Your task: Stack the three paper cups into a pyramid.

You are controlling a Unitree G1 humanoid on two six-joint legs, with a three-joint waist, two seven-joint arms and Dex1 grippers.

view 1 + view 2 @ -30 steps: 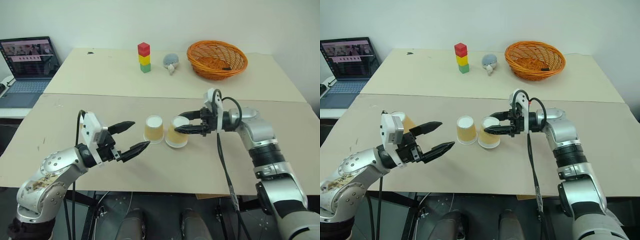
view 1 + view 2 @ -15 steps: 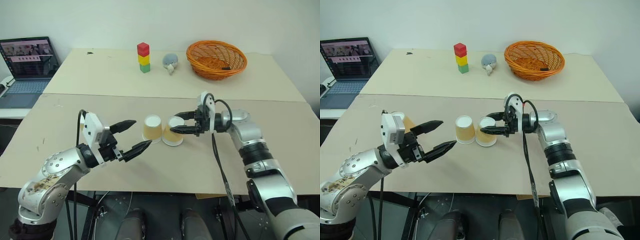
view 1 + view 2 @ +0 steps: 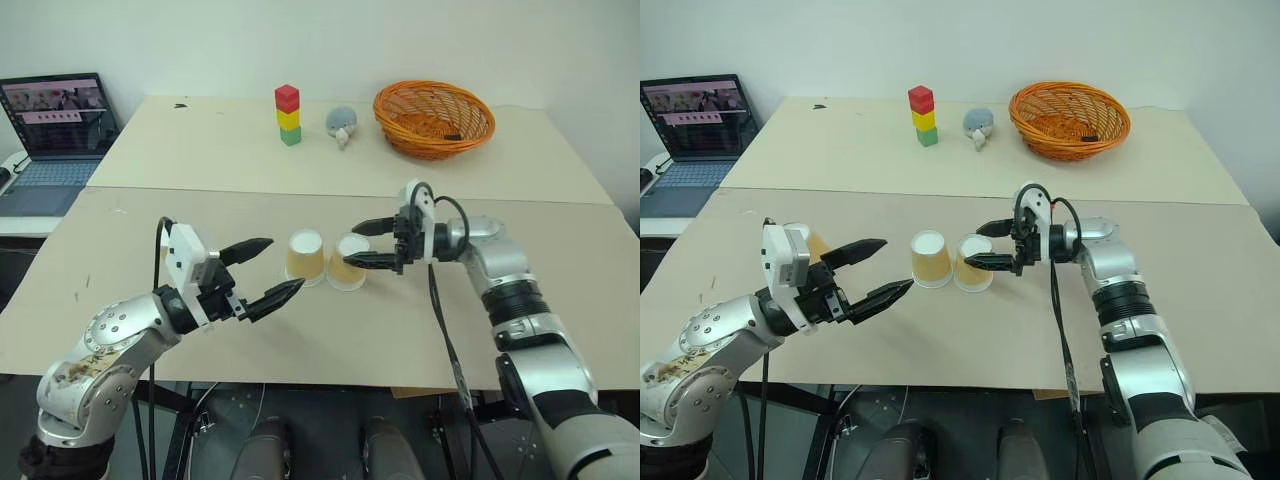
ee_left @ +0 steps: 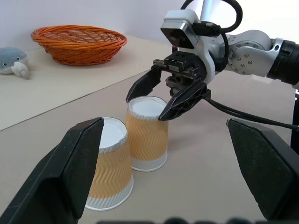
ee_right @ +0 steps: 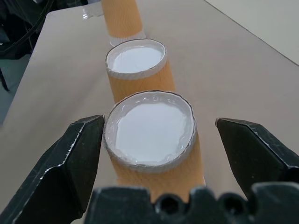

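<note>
Two small tan paper cups point(image 3: 326, 260) stand upside down, side by side, on the table point(image 3: 400, 320); a third tan cup point(image 3: 816, 243) sits behind the open left hand point(image 3: 262, 270). The right hand point(image 3: 372, 243) is open around the near cup. Light, crushable: take gently by the ribbed sides

You've got two tables: the near table point(image 3: 330, 330), tan top, and the far table point(image 3: 200, 150), cream top, butted along its far edge. On the far table, block tower point(image 3: 289, 115) at about 12 o'clock, red over yellow over green, upright. Just beside it toward 1 o'clock, a small grey plush toy point(image 3: 341, 125), lying down. Further toward 2 o'clock, an orange wicker basket point(image 3: 434, 118) with something small and dark inside, too small to tell what. At 10 o'clock, an open laptop point(image 3: 57, 135), screen lit, on a separate surface left of the tables.
</note>
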